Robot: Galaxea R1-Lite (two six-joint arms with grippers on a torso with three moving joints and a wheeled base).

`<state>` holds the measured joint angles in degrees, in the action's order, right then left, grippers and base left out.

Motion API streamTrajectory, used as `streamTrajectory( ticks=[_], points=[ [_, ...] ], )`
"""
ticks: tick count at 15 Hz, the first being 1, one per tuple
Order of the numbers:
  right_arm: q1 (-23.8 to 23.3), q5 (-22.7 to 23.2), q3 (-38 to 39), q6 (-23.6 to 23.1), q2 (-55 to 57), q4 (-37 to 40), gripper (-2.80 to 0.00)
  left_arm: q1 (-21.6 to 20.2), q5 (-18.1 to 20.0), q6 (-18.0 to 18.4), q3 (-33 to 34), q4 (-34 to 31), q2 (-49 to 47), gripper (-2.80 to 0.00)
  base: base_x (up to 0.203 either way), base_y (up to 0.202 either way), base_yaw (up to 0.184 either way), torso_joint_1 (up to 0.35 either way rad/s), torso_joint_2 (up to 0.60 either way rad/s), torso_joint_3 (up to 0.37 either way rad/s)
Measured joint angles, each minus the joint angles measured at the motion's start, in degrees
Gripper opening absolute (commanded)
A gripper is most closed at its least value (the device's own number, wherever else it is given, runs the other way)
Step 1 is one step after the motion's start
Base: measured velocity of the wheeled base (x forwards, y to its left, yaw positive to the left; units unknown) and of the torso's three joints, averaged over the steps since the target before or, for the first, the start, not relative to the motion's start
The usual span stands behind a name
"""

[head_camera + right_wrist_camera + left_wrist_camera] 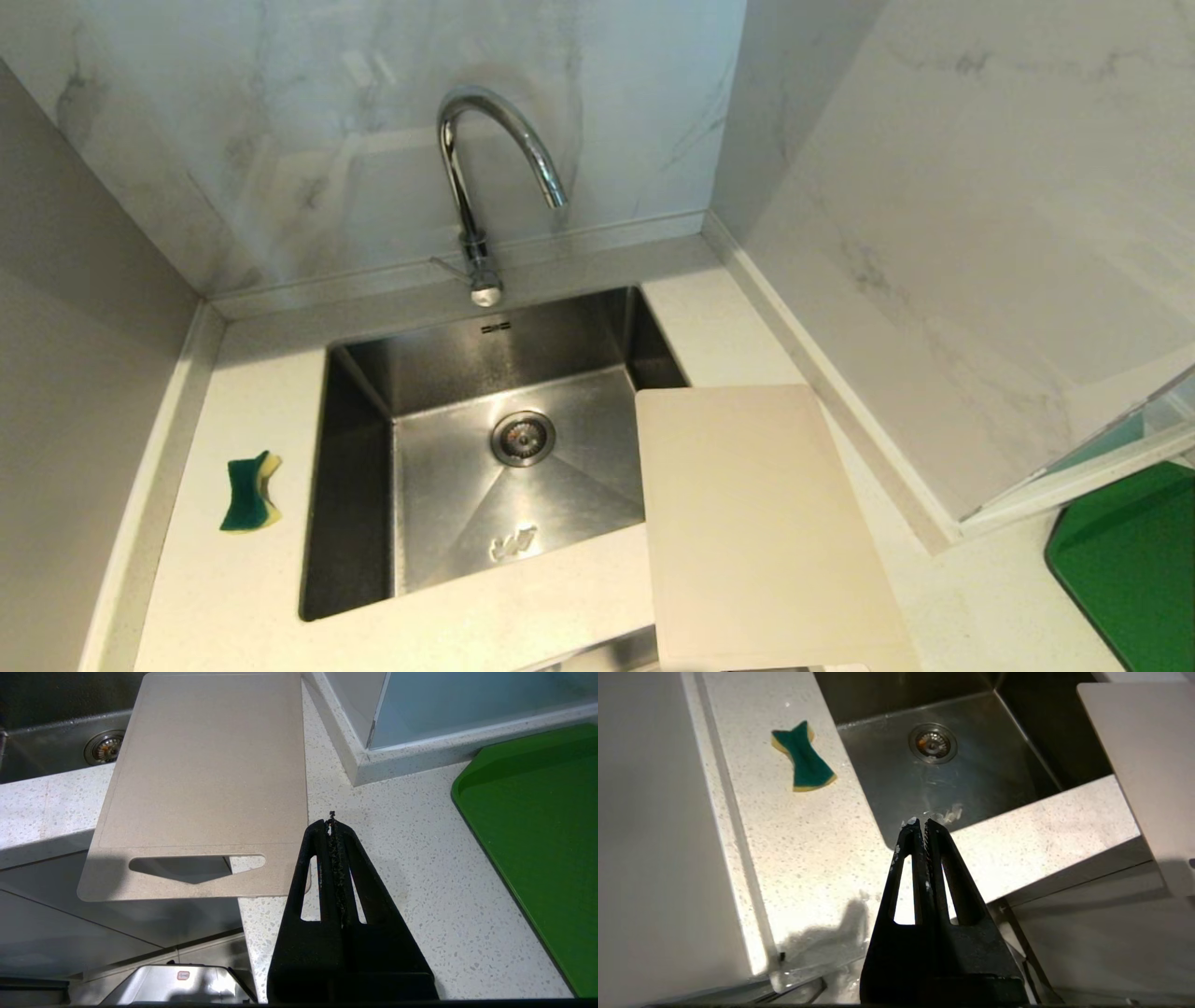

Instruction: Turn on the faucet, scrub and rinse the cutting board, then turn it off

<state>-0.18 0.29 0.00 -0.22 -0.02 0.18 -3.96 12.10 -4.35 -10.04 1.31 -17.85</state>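
Board (756, 523) lies flat on the counter (233, 579) to the right of the sink (485, 485), its long axis running from you toward the back wall. Its far left corner overhangs the basin, and its near end, the one with the handle slot, sticks out past the counter's front edge. You lose that near end in the head view, where the frame cuts it off; only the right wrist view shows the slot. Faucet (481, 187) stands behind the sink, spout arching right; you can barely make out its side lever. Sponge (250, 493) sits left of the sink. Left gripper (920, 822) hangs over the counter's front edge, jaws clenched and empty. Right gripper (331, 823) hovers beside the board's near right corner, likewise clenched on nothing.
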Motion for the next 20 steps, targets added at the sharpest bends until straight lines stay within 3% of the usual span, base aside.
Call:
streamTrajectory(
  ticks=[3, 5, 7, 11, 14, 20],
  points=[
    [0.0, 0.04, 0.0, 0.0, 0.0, 0.0, -2.8, 0.66, 1.59, 0.03, 5.2, 4.91, 2.07, -2.8, 0.0, 0.0, 0.0, 0.0, 0.0, 0.0],
    [0.0, 0.01, 0.0, 0.0, 0.0, -0.02, -2.8, 2.59, 3.48, 0.08, 7.55, 4.21, 4.22, -2.8, 0.0, 0.0, 0.0, 0.0, 0.0, 0.0],
    [0.0, 0.02, 0.0, -0.02, 0.0, 0.0, -2.8, 3.97, 3.0, 0.03, 8.46, 2.42, 6.98, -2.8, 0.0, 0.0, 0.0, 0.0, 0.0, 0.0],
    [0.0, 0.02, 0.0, 0.0, 0.0, -0.02, -2.8, 4.31, -2.07, 1.48, 8.79, 1.0, 14.0, -2.8, 0.0, 0.0, 0.0, 0.0, 0.0, 0.0],
    [0.0, 0.03, 0.0, -0.02, 0.0, 0.0, -2.8, 4.23, -9.31, 7.72, 9.74, 0.48, 16.92, -2.8, 0.0, 0.0, 0.0, 0.0, 0.0, 0.0],
    [0.0, 0.04, 0.0, 0.0, 0.0, 0.0, -2.8, 4.23, -10.45, 7.57, 10.02, -2.29, 17.96, -2.8, 0.0, 0.0, 0.0, 0.0, 0.0, 0.0]
  ],
)
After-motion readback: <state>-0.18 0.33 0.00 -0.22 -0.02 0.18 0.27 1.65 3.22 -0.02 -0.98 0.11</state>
